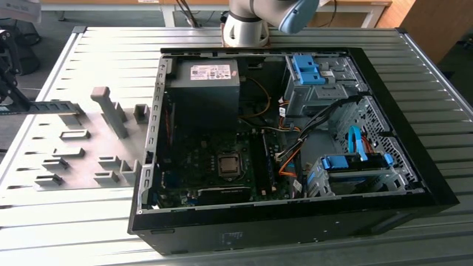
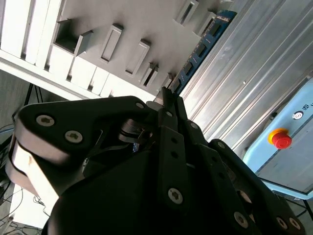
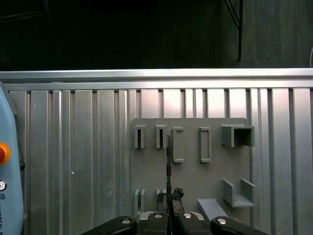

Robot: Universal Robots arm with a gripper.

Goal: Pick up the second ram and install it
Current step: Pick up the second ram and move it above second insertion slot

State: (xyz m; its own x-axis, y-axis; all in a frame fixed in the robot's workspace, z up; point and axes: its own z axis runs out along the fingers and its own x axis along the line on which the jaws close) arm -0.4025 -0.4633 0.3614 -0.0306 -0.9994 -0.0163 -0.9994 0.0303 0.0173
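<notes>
The big metal worktop [image 1: 66, 221] carries an open computer case [image 1: 296, 230] and a grey rack [image 1: 85, 152]. Above the rack, the hand [image 2: 166, 98] is clenched on the second ram [image 2: 198, 51], probably by one end, leaving its long edge free for a slot.

1. A worktop [image 1: 103, 52] of ribbed aluminium slats spans the exterior view, shining under bright, even light.
2. Grey floor [image 1: 55, 19] lies beyond its far corner at the exterior view's left.
3. A wood-brown panel [image 1: 440, 25] stands at the exterior view's right.
4. In the first wrist view, dark shadowed space [image 3: 146, 34] lies past the worktop's edge.
</notes>
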